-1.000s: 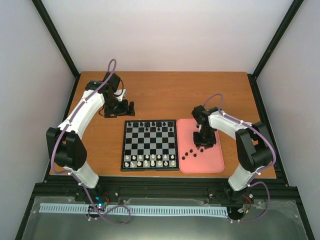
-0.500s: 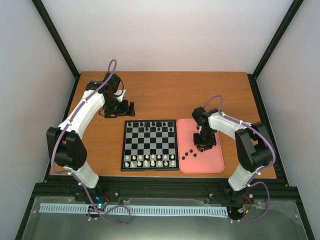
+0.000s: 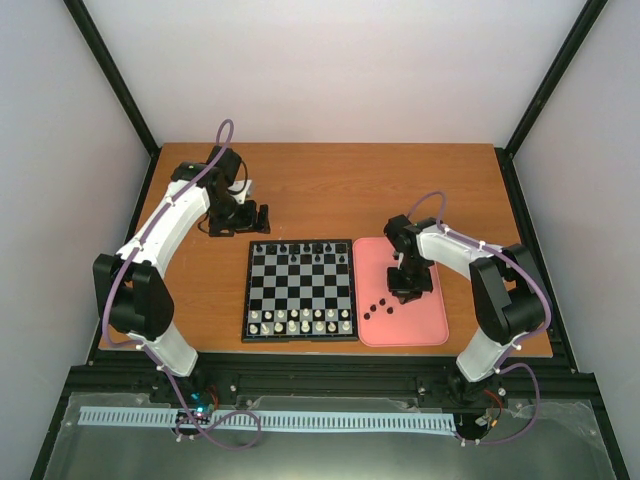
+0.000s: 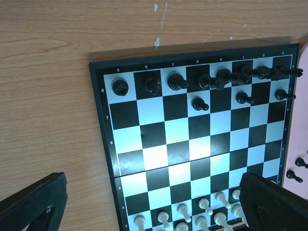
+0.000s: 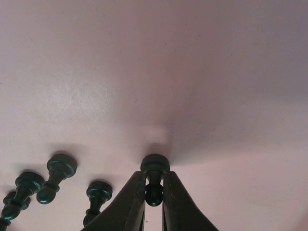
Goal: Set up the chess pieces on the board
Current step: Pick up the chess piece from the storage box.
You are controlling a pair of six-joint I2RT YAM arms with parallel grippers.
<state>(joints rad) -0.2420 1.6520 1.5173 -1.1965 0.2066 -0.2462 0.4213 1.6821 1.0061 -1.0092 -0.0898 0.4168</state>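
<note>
Right gripper (image 5: pixel 154 192): pinched shut on a black pawn (image 5: pixel 154 166), tips at its neck.
Handling: tiny, light, hard, likely slick; apt to twist out, so best gripped squarely on the stem.
Just left of the fingers: loose black pawns (image 5: pixel 57 171) on the pink tray (image 5: pixel 202 72).
Further left: the board (image 3: pixel 300 290), three black pawns placed.
Left gripper (image 4: pixel 154 204): spread wide, empty, above the board's edge.

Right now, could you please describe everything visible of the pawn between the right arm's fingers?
The pawn is glossy black, plastic-looking, with a round base, narrow neck and ball head. The fingers of the right gripper pinch its neck from both sides. Its base points at the pink tray; contact there is unclear.
</note>
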